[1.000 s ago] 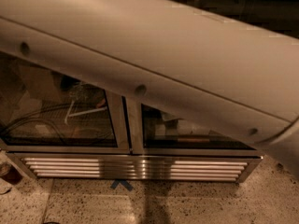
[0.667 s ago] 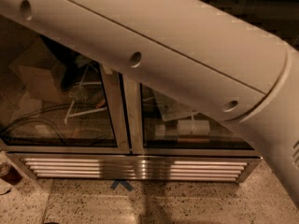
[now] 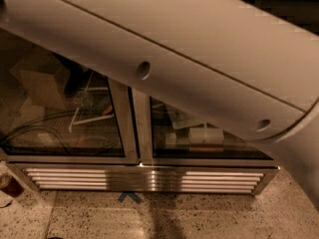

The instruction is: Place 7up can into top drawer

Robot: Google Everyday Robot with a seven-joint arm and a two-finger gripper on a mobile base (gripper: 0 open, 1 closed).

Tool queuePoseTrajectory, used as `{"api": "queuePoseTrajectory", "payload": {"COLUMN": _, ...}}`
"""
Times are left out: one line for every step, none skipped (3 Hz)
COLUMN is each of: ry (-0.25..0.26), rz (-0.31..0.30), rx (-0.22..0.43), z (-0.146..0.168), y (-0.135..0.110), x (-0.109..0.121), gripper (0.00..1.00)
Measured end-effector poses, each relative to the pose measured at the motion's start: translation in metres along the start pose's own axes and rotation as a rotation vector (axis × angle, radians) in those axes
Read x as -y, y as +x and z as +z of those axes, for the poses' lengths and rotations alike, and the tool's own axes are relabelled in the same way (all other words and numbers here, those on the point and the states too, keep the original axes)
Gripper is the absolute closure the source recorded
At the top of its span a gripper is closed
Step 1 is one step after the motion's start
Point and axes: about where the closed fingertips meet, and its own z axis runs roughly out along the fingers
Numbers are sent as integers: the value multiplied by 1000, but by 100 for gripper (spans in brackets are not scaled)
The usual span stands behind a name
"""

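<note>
Swinging nearer the lens since a moment ago, the arm [image 3: 199, 59] now covers much of the upper half of the view, and its seam runs down to the right. Below it you see only a glass-door cabinet [image 3: 140, 133], its grille [image 3: 144, 179], the speckled floor [image 3: 214, 218] and a blue mark [image 3: 129, 197] on it. The gripper is out of frame, somewhere past the arm's far end, so you cannot tell how it stands or whether it has hold of anything. The can is nowhere in view either (it may well be in the grip already, but nothing here proves it), and no top drawer shows.

The step in hand looks like carrying or reaching, done blind from this camera. So move slowly and keep the sweep smooth; a can held upright tolerates little jerk. Get the drawer into sight before you lower anything, and confirm that it stands open. Keep the elbow clear of the glass. Let go only once the can is inside and resting on the drawer bottom.
</note>
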Motion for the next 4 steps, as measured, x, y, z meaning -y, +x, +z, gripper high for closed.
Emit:
{"api": "queuePoseTrajectory", "payload": {"ry": 0, "rz": -12, "rx": 10, "z": -9, "y": -1, "x": 4, "gripper": 0}}
{"api": "queuePoseTrajectory", "payload": {"ry": 90, "rz": 105, "rx": -94, "z": 3, "y": 16, "x": 47, "gripper": 0}}
{"api": "queuePoseTrajectory", "payload": {"ry": 114, "rz": 162, "rx": -181, "z": 11, "y": 29, "x": 69, "gripper": 0}}
{"api": "queuePoseTrajectory", "payload": {"ry": 91, "rz": 224, "rx": -300, "z": 25, "y": 48, "x": 88, "gripper": 0}}
